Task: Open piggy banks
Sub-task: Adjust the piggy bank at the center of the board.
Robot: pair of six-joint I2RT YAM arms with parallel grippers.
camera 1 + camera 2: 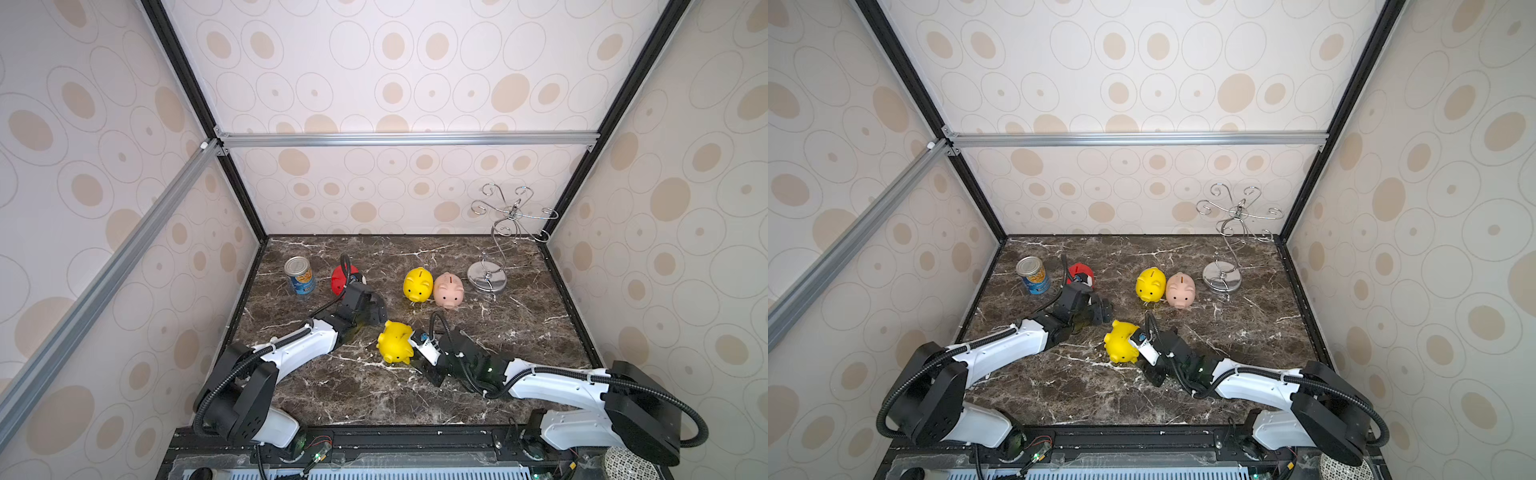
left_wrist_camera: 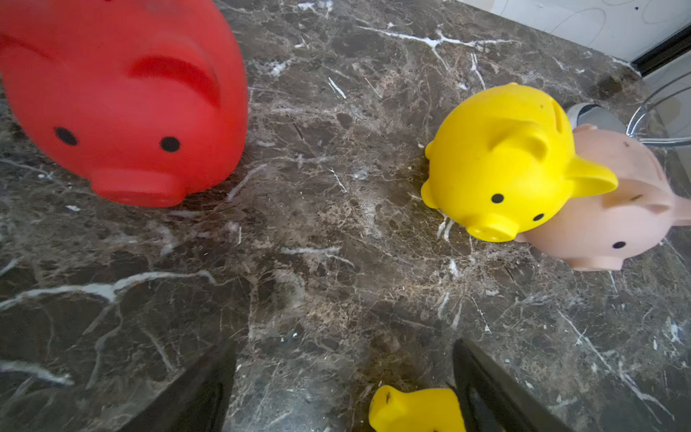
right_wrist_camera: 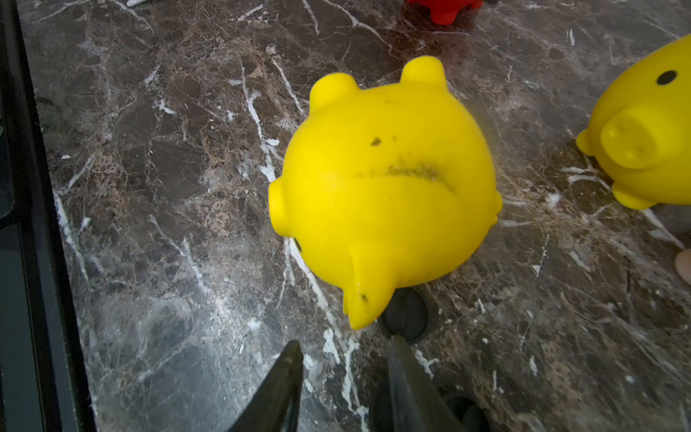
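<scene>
Tipped yellow piggy bank (image 3: 381,194) on the near surface (image 3: 168,224): probably light, hollow, slick plastic; grasp across its flanks. Both the left pincer (image 2: 344,344) and right pincer (image 3: 346,340) gape, empty.

can (image 1: 299,276) back-left | stand (image 1: 487,279) back-right | tipped pig (image 1: 395,343) front-centre

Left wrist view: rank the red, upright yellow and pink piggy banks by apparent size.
1. red piggy bank, closest to the camera.
2. upright yellow piggy bank.
3. pink piggy bank, partly hidden behind it, so these two are unsure.
</scene>
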